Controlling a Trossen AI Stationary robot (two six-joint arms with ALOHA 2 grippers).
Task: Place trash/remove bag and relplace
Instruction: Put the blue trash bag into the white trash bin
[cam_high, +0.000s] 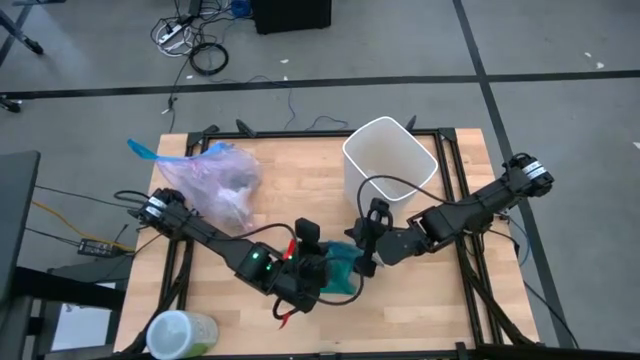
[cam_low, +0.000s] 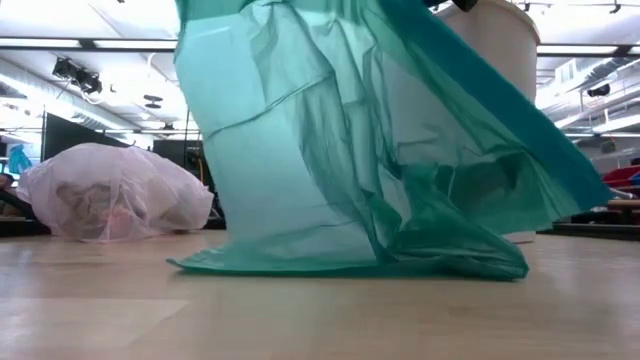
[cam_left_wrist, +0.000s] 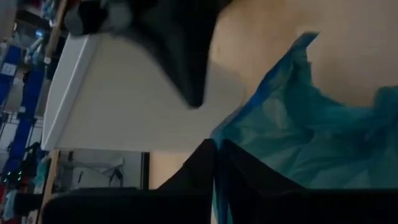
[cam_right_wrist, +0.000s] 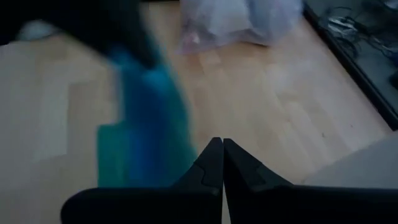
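- A teal-green plastic bag (cam_high: 342, 268) is held up over the near middle of the wooden table (cam_high: 290, 190); in the low view it hangs in folds down to the tabletop.
- A white bin (cam_high: 388, 160) stands upright at the table's far right.
- A whitish tub sits at the near left corner.
- Cables (cam_high: 190, 45) lie on the grey floor beyond.

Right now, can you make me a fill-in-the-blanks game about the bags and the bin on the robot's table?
1. The white bin on the table has no ____ in it.
2. The full pink bag lies on the ____.
3. The bag held up between the two arms is ____ in colour.
4. The right claw is ____.

Missing words: bag; table; green; shut
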